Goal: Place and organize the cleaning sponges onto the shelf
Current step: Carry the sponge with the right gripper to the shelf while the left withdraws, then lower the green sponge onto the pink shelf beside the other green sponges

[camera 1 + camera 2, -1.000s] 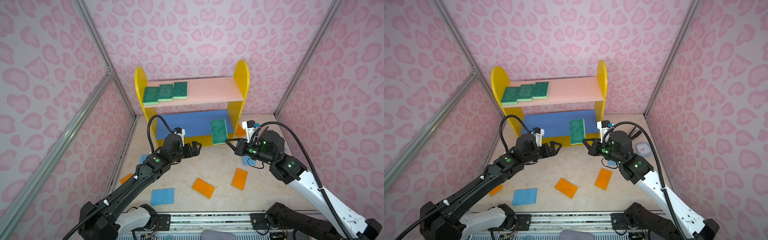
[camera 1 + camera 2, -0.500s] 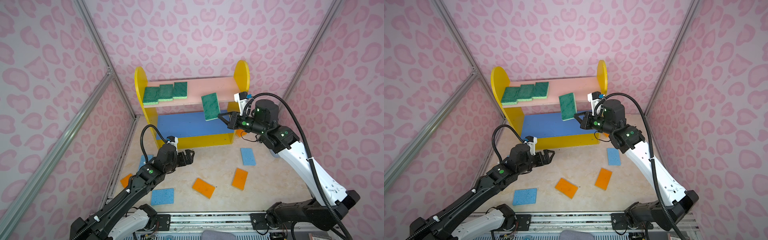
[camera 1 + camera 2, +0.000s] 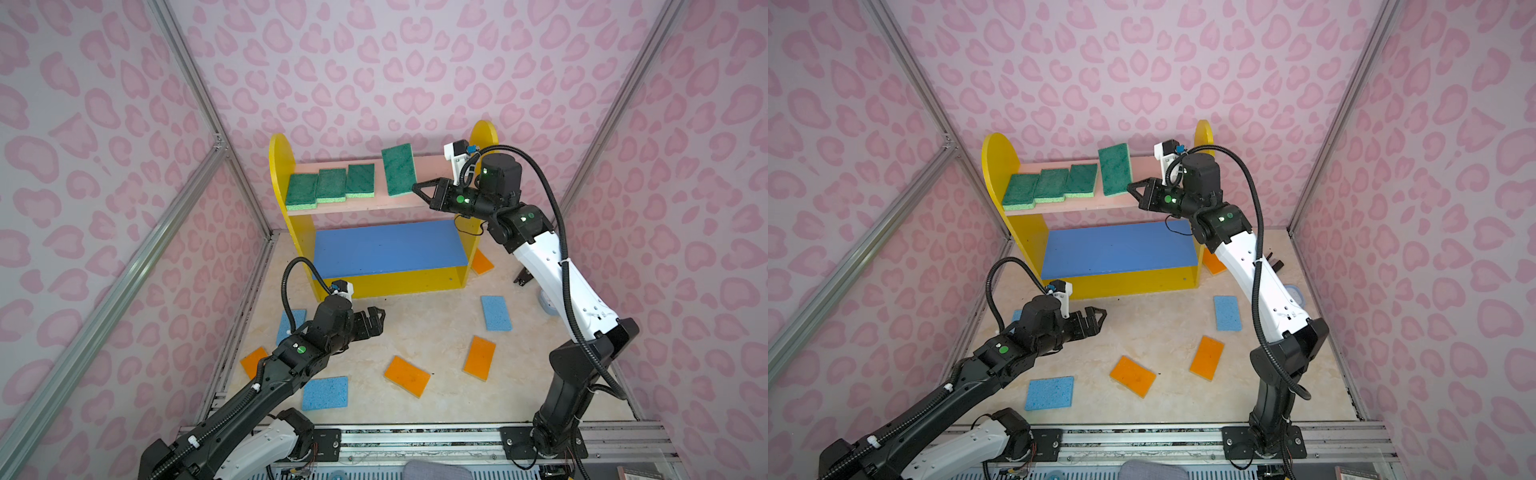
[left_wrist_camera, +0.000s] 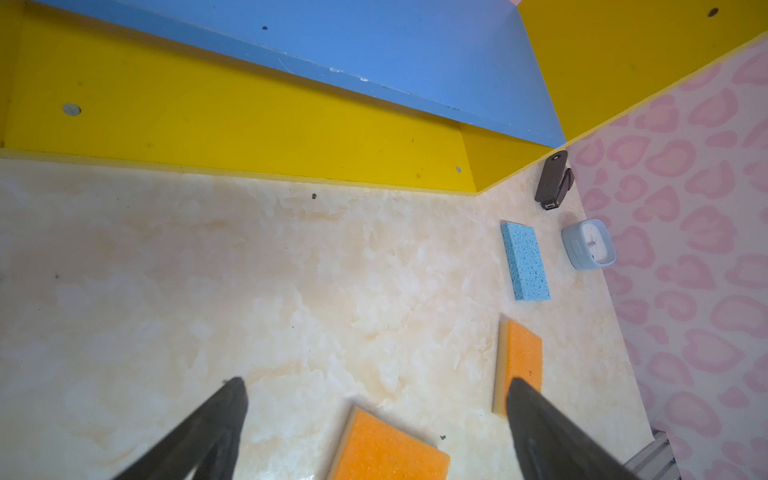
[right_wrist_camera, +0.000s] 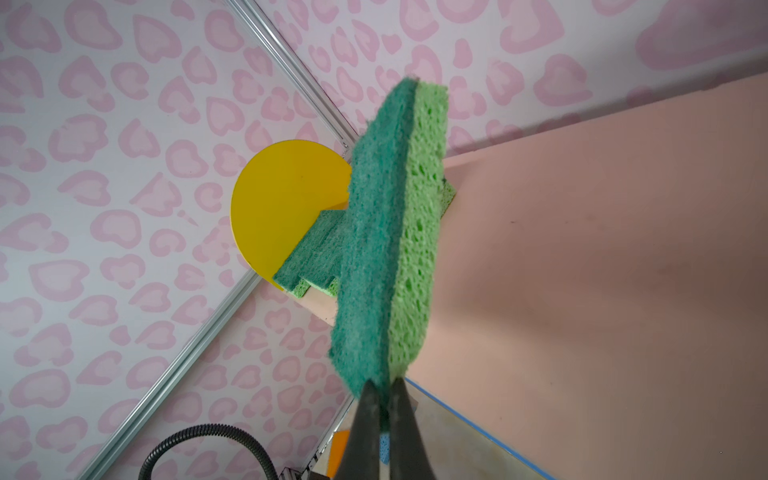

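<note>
Of the cleaning sponges I count eleven: four green, four orange, three light blue. The held green sponge [image 3: 399, 169] is clenched at one short end by the right tool [image 3: 417, 189], the jaws pinching it thin in the right wrist view. It stands on edge over the pink upper board [image 3: 430, 170] of the shelf [image 3: 282, 166], just beside the row of three green sponges [image 3: 331, 185] that lie flat, side by side, on the left half of this board. Whether it touches the board I cannot tell. Half a second ago it hung lower, before the board's front edge, and one second ago it was down at the front of the blue middle board [image 3: 386, 247]. On the tabletop [image 3: 428, 316] lie the middle orange sponge [image 3: 407, 376], the right orange sponge [image 3: 480, 358], the left orange sponge [image 3: 253, 361] near the left wall and the far orange sponge [image 3: 482, 261] against the shelf's right side panel, partly hidden. The right blue sponge [image 3: 496, 313] and the near blue sponge [image 3: 325, 392] lie open; the left blue sponge [image 3: 297, 318] is partly under the left arm. The left tool [image 4: 376, 386] is released, jaws wide apart, holding nothing, above the tabletop in front of the shelf; it has drawn back a little from the shelf in the last second. The pink board is bare from the held sponge to the right side panel, and the blue board carries nothing. A black stapler [image 4: 555, 180] and a small clock [image 4: 589, 244] sit by the right wall, well apart from both tools.
</note>
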Robot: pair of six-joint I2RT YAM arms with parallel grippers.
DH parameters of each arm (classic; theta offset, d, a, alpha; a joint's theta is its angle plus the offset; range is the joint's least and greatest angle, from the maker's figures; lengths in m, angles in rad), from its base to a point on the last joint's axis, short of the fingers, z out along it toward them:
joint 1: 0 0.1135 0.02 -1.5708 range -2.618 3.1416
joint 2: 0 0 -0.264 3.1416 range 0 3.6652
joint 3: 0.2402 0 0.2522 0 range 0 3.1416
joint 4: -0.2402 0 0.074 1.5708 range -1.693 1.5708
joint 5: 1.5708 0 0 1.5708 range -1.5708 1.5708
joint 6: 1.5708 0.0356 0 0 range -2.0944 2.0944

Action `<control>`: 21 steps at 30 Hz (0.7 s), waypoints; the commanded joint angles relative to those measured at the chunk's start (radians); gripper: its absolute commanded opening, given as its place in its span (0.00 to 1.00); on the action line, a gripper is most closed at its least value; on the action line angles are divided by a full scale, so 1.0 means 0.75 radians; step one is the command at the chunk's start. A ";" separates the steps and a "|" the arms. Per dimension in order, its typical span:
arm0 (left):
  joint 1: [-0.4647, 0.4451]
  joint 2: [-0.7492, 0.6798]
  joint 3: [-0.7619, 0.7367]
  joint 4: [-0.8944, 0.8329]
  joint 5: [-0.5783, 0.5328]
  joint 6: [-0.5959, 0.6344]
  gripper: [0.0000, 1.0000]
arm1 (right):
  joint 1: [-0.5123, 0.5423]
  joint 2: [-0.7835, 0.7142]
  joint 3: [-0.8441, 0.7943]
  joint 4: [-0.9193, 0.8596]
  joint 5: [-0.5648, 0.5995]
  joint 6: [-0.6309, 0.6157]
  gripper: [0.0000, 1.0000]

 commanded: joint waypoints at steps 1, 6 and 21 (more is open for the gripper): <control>0.002 -0.013 -0.009 -0.020 -0.029 0.011 0.98 | -0.002 0.071 0.052 0.038 -0.055 0.074 0.00; 0.002 -0.025 -0.021 -0.033 -0.038 0.011 0.98 | -0.001 0.135 0.077 0.076 -0.045 0.120 0.00; 0.002 -0.048 -0.037 -0.059 -0.066 0.015 0.98 | 0.008 0.192 0.093 0.147 -0.045 0.172 0.26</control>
